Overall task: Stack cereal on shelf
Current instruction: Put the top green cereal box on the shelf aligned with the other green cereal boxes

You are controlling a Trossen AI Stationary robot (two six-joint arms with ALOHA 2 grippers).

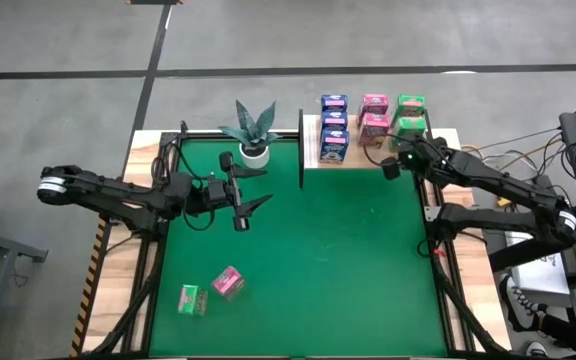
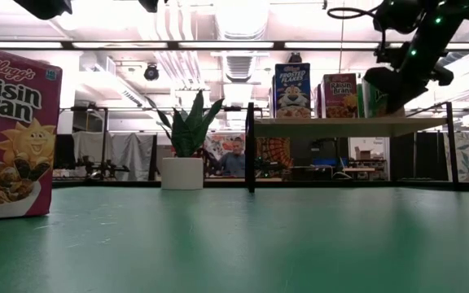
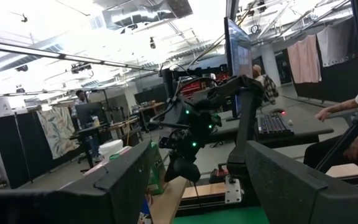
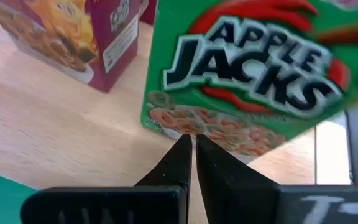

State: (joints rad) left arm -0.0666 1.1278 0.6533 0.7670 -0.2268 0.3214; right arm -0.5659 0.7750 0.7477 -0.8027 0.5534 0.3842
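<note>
Seven small printed cardboard cereal boxes stand on the light-wood shelf board (image 1: 438, 137) with its thin black uprights, at the far right corner of the table: three blue boxes (image 1: 333, 125) in a row, two pink boxes (image 1: 374, 115) beside them, and two green Apple Jacks boxes (image 1: 410, 112) at the right end. Two are still out on the green mat (image 1: 348, 250) near the front left, well apart from the shelf: a pink Raisin Bran box (image 1: 228, 283) and a green box (image 1: 193, 299) just beside it. So the job looks mostly done, with those two left to fetch.

The right gripper (image 1: 392, 165) hangs at the shelf's front edge with its dark fingers pinched together on nothing, their tips just short of the nearer green box. The left gripper (image 1: 240, 192) hovers over the mat's left half, jaws spread wide and empty, near a potted spiky plant (image 1: 251, 132) in a white pot.

Beyond the table is a workshop with bright ceiling lights, ducting, desks and curtains. A person sits far behind the plant, and another's sleeve shows at a keyboard.
</note>
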